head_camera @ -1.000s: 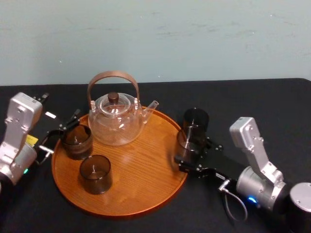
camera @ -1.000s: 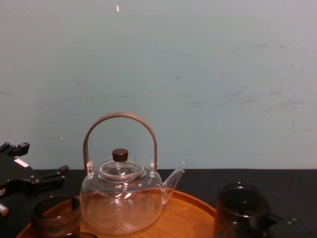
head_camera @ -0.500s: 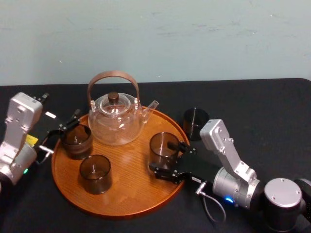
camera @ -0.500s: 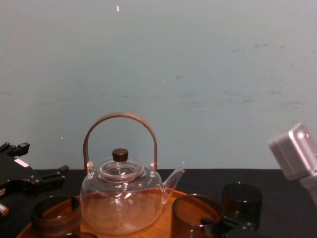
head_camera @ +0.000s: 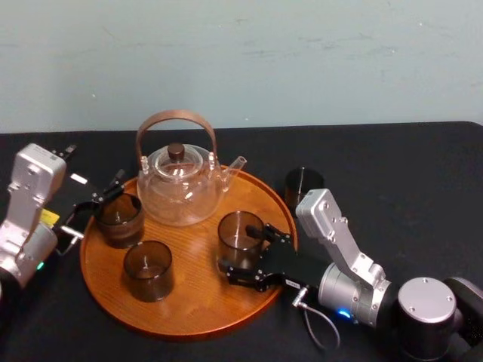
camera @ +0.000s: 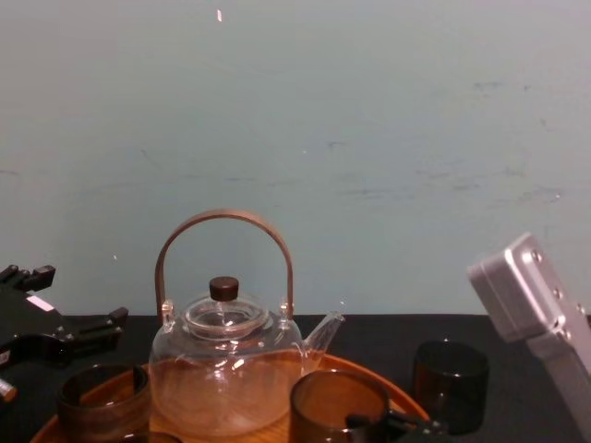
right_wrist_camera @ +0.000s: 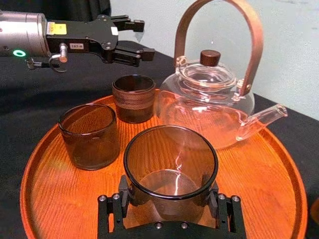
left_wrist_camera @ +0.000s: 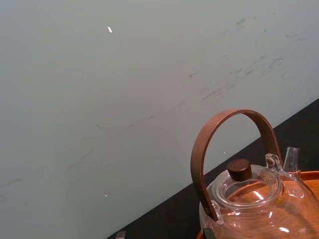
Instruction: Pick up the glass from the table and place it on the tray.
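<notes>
Smoky brown glass (head_camera: 240,240) sits clamped between the fingers of the right tool (head_camera: 245,255), over the right half of the round wooden tray (head_camera: 198,298) and inside its rim; whether its base touches the wood I cannot tell. A clear teapot (head_camera: 179,188) stands at the tray's back, with a rear tumbler (head_camera: 118,219) and a front tumbler (head_camera: 148,270) on the left half. A darker cup (head_camera: 303,186) stands on the black worktop (head_camera: 392,173) just off the tray's right rim. The left tool (head_camera: 94,205) hangs at the tray's left rim, jaws apart, just beside the rear tumbler.
</notes>
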You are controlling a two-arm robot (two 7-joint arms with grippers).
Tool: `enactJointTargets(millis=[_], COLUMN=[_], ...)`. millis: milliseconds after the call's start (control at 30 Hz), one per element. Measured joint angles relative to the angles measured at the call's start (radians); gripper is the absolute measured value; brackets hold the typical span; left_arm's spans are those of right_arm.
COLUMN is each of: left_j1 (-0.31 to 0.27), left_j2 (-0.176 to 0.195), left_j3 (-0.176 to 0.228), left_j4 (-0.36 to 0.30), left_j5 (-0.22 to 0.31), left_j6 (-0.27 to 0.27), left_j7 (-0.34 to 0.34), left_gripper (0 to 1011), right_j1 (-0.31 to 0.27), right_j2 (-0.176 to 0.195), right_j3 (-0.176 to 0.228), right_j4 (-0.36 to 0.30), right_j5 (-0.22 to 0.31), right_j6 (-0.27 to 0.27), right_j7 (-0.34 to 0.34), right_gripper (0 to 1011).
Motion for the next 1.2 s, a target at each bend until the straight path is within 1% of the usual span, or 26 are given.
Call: enactJointTargets(millis=[833, 1200], left_j1=[0.000, 0.000], left_j2=[0.000, 0.000], left_j3=[0.000, 0.000], left_j4=[0.000, 0.000], left_j5=[0.000, 0.000], left_j6=[0.000, 0.000], left_j7=[0.000, 0.000], left_gripper=[1001, 1001], right_j1=[0.020, 0.023], right_j2=[-0.009, -0.010], right_j3=[-0.038, -0.055], right_j4=[0.028, 0.026], right_j5=[0.001, -0.002], right_j6=[0.014, 0.012], right_j7=[0.012, 0.022], right_gripper=[904, 904])
